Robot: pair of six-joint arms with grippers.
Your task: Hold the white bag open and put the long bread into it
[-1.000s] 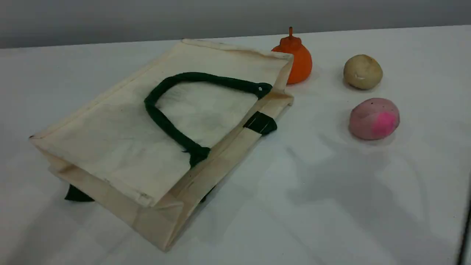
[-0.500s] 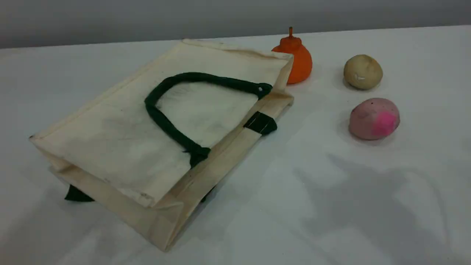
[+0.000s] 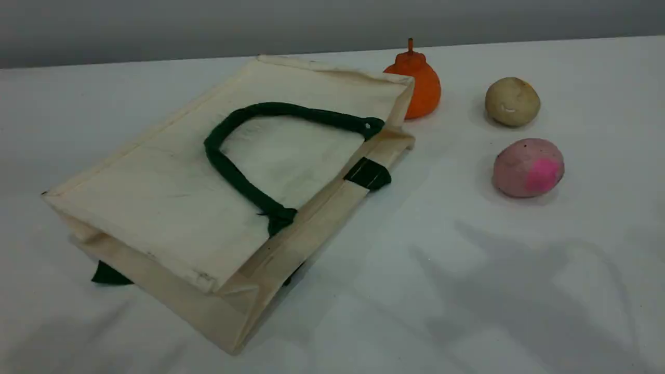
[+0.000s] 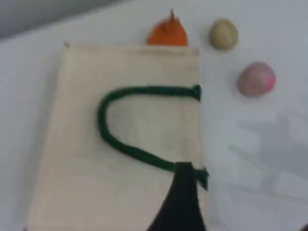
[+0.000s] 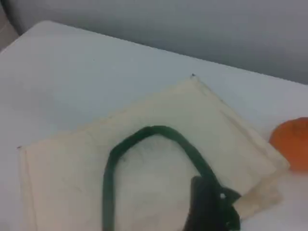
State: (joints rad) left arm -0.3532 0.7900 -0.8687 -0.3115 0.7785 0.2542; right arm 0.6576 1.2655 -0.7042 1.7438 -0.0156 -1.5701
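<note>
The white bag [image 3: 171,208] lies flat and closed on the table, its dark green handle [image 3: 228,166] looped on top and its mouth edge facing right. The long bread is out of view. Neither arm appears in the scene view. In the left wrist view, my left gripper's dark fingertip [image 4: 182,197] hangs above the bag [image 4: 72,144], over the near handle end. In the right wrist view, my right gripper's dark fingertip [image 5: 208,207] hovers above the bag [image 5: 62,173], over a handle end. Nothing sits in either gripper; both look open.
Right of the bag stand an orange fruit with a stem [image 3: 418,83], a round beige ball [image 3: 512,101] and a pink ball [image 3: 528,167]. Arm shadows fall on the white tablecloth [image 3: 467,291] at the front right.
The shadows on the cloth have drifted and thinned, and a dark sliver at the right edge has left the view. The bag and the three round things have not moved.
</note>
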